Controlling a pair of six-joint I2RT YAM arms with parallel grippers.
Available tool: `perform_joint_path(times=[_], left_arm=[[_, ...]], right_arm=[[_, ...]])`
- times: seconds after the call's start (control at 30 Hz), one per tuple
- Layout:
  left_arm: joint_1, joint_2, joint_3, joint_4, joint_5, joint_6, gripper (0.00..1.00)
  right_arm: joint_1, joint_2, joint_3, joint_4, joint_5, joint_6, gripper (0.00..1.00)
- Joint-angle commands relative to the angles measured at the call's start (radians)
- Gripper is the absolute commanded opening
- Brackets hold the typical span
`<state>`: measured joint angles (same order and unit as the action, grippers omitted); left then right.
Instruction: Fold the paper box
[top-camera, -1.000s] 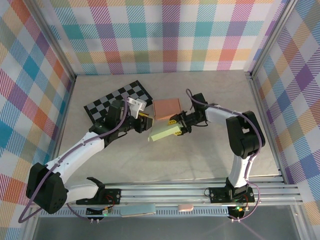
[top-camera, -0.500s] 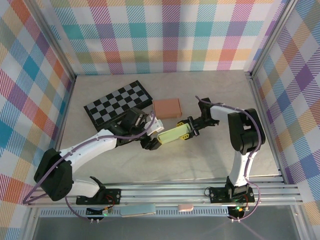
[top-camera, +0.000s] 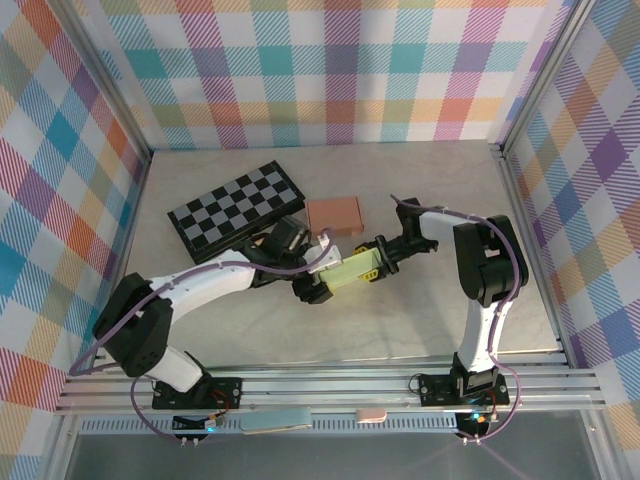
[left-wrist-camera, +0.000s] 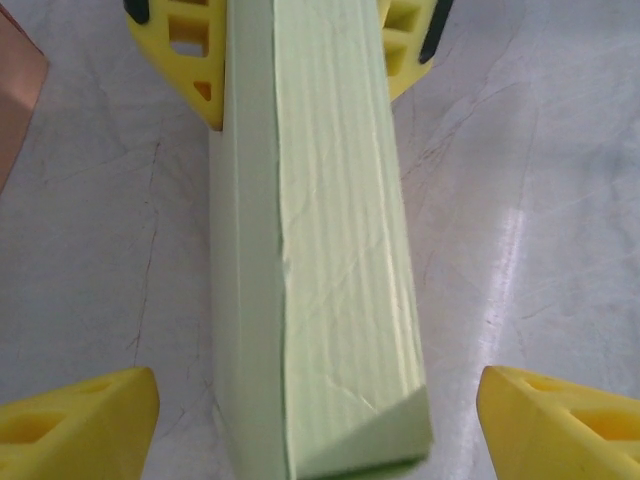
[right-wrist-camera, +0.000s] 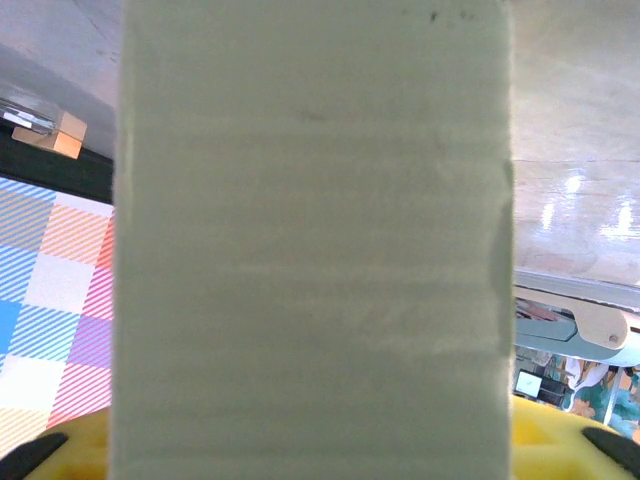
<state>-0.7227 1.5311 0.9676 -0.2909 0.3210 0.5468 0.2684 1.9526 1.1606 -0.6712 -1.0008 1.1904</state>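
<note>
Where the arms meet: a pale green paper box (top-camera: 348, 270) is held long and narrow above the table (top-camera: 420, 320), near the middle, running from near-left to far-right.
Left gripper (top-camera: 316, 285): at the near-left end of the box, with its yellow fingers (left-wrist-camera: 80, 420) spread wide to either side. A gap of bare table shows between each finger and the cardboard, and nothing is held.
Box, near end: the sides are folded up into a closed, flat-topped shape, with a small triangular flap tucked at one corner. The top face is lightly creased. The inside is hidden, so I cannot tell whether it holds anything.
Right gripper (top-camera: 373, 261): clamped on the far-right end of the box, one yellow finger (left-wrist-camera: 165, 50) pressed against each long side.
Brown slab (top-camera: 333, 215): flat on the table just beyond the box, apart from it.
Checkerboard (top-camera: 238, 205): black and white, lying flat to the far left of the box, beside the brown slab.
Walls (top-camera: 330, 70): bright plaid panels along the left, far and right sides of the table.
</note>
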Motion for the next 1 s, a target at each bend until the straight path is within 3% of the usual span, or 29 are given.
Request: perform_joint_path(times=[0.0, 0.3, 0.6, 0.77, 0.97], left_arm=[[-0.013, 0.033, 0.016, 0.086, -0.054, -0.002, 0.81], [-0.039, 0.090, 0.025, 0.167, -0.141, -0.033, 0.71], [-0.046, 0.098, 0.028, 0.196, -0.138, -0.082, 0.57], [-0.047, 0.093, 0.036, 0.159, -0.110, -0.083, 0.46], [-0.044, 0.086, 0.039, 0.119, -0.074, -0.075, 0.43]], right_arm=[[-0.008, 0.009, 0.020, -0.021, -0.023, 0.005, 0.47], [-0.018, 0.005, 0.010, -0.016, -0.018, 0.012, 0.48], [-0.030, 0.002, 0.004, -0.009, -0.014, 0.026, 0.50], [-0.050, -0.009, 0.011, -0.039, 0.005, -0.008, 0.58], [-0.081, -0.060, 0.098, -0.182, 0.083, -0.155, 0.71]])
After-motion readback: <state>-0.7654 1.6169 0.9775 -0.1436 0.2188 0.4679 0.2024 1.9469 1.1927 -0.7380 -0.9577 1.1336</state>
